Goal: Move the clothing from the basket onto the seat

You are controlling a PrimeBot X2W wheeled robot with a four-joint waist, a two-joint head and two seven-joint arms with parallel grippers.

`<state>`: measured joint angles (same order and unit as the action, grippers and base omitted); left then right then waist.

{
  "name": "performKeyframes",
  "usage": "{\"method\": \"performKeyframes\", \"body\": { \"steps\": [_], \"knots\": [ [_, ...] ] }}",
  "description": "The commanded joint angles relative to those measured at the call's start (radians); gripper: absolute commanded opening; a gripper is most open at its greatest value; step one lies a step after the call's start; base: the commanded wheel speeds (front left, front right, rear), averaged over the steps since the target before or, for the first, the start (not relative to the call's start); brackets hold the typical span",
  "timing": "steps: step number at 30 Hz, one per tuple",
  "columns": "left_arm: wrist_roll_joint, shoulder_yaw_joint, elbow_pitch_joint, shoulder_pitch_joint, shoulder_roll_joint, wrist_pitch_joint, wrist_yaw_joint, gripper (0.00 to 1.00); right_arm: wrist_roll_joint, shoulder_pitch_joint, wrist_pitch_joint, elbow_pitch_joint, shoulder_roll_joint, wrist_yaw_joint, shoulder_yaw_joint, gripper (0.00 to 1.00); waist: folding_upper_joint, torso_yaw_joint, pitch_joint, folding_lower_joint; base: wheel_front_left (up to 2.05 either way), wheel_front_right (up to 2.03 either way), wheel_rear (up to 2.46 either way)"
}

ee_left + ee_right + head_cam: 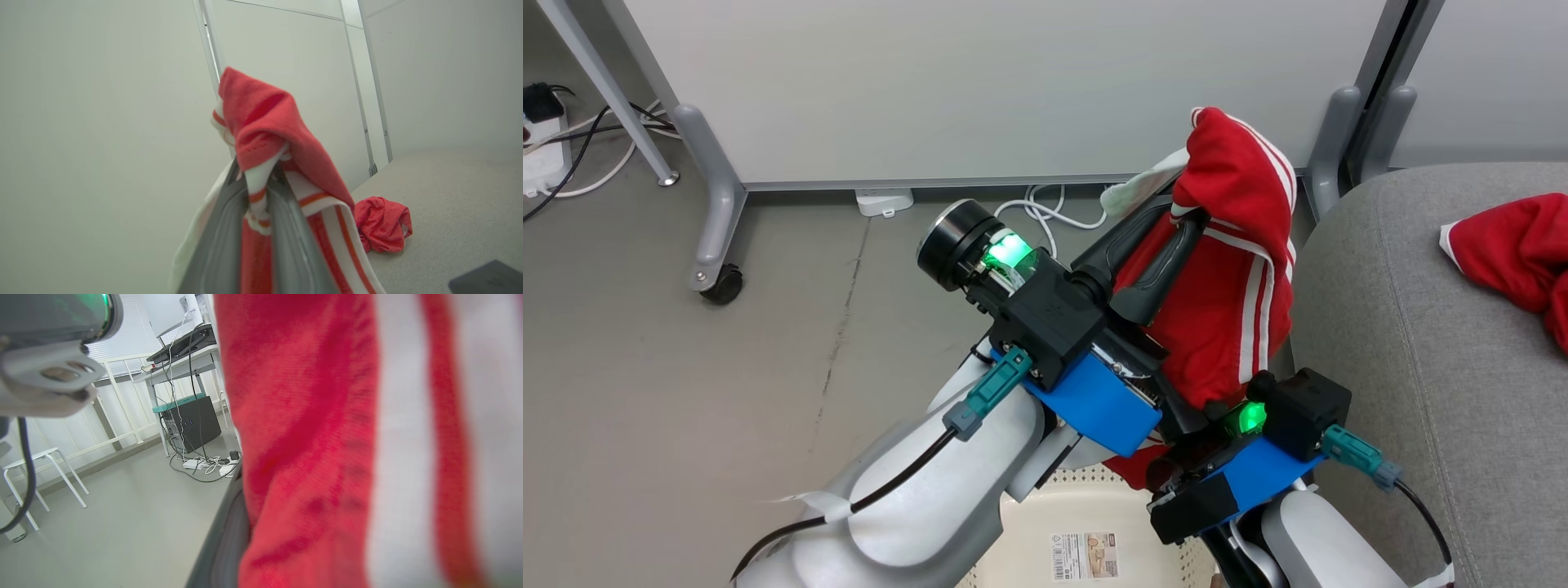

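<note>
The left gripper [260, 173] clamps the striped garment [1233, 269] above the basket [1029, 523]. Whether the right gripper [1217, 412] grips cannot be told. A plain garment [1515, 245] lies on the seat [1413, 327].

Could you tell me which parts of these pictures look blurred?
Head view is sharp, evenly lit. In the left wrist view the near fingers are blurred, the striped garment above them clearer. In the right wrist view that garment is heavily blurred.

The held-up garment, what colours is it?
The garment is red with white stripes, best in head view.
</note>
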<state>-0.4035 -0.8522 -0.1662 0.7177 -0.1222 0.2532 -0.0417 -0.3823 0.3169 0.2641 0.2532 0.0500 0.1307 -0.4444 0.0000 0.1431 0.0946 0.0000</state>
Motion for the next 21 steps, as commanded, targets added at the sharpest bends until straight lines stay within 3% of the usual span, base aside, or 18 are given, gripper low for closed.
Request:
{"method": "performKeyframes", "body": {
  "steps": [1,21],
  "knots": [
    [0.001,0.005,-0.004,-0.005,-0.003,0.006,0.004,0.0,0.005,0.014,0.0,0.002,0.001,0.0,0.003,0.0,0.0,-0.001,0.001,0.0,0.0,0.0,0.0],
    [-0.007,0.003,-0.018,0.002,-0.008,0.01,0.002,0.0,0.012,0.009,0.0,0.003,0.001,0.0,-0.001,0.0,0.0,-0.004,0.002,0.0,0.0,0.0,0.0]
  ]
}}
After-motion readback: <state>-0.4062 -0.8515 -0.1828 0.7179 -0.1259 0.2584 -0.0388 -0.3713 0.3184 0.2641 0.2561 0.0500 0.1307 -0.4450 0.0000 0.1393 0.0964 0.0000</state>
